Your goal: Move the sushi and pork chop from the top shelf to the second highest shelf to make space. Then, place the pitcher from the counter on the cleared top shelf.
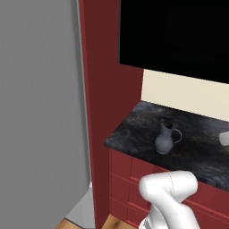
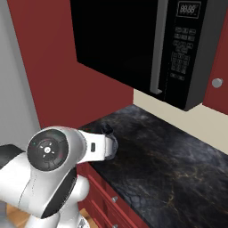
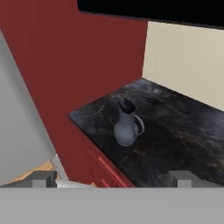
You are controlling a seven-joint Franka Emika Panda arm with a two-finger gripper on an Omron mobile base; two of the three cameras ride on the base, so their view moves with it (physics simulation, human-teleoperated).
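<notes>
The pitcher is seen upright on the black speckled counter, near its left end beside a dark red cabinet wall. A black microwave is hung above (keypad writing unreadable). The tool is spread wide, nothing held, well apart from the pitcher.

The arm is glossy white, built of fat rounded segments with dark grey bands at the joints. One joint ends in a round grey cap ringed in darker grey, with small screw dots and a tiny green mark (too small to read). The tool shows two blocky, dull grey finger tips in the hand view.
</notes>
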